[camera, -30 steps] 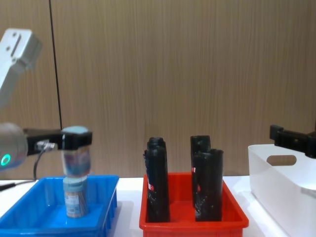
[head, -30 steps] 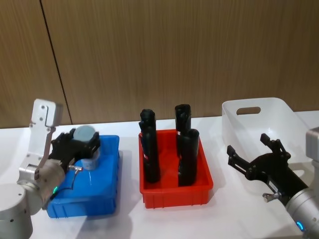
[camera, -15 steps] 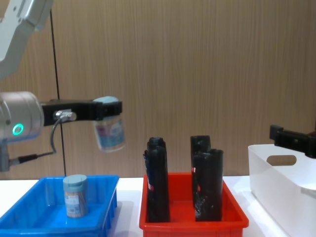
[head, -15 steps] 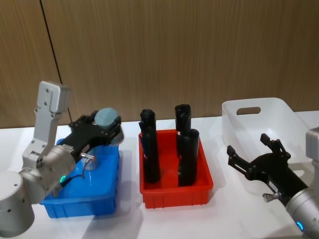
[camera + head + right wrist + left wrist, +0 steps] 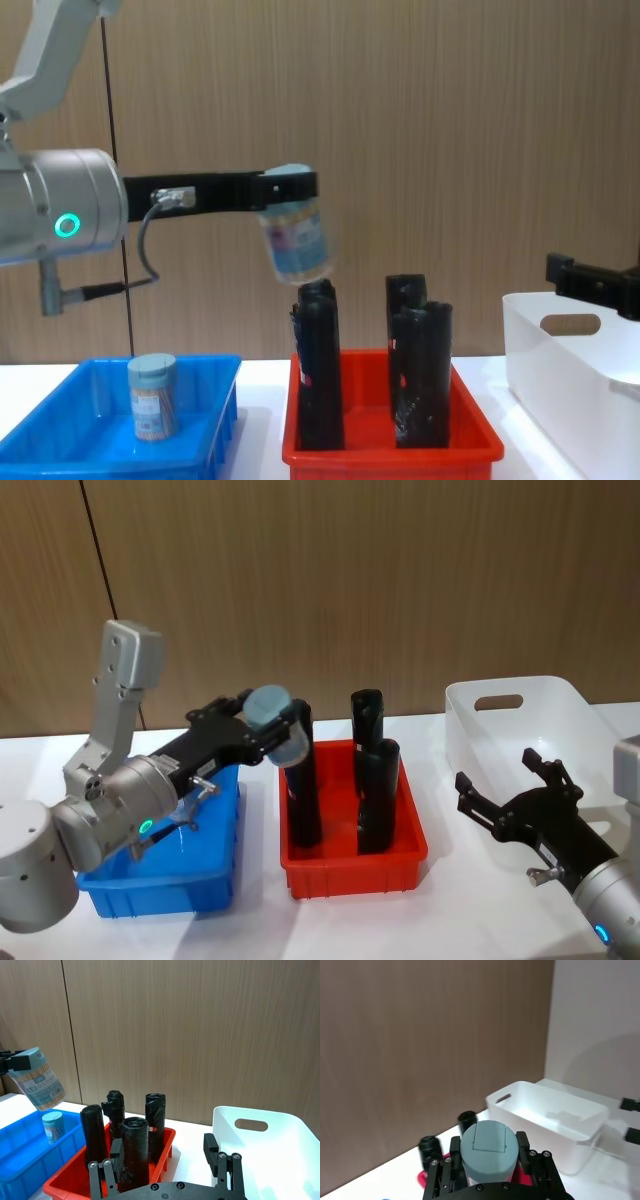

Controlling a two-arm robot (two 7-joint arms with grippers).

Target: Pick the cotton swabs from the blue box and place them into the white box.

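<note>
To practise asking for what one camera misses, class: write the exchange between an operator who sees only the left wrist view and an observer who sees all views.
Operator: Any more swabs to fetch?
Observer: Yes, a second tub stands upright in the blue box.
Operator: What is under my load?
Observer: The left tool grips the carried tub, tilted, in the air above the left black tubes in the red bin.

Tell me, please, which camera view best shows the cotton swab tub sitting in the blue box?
The chest view: the tub stands upright in the blue box, seen large and side-on. The right wrist view shows it farther off and small. In the head view the left arm blocks it.
</note>
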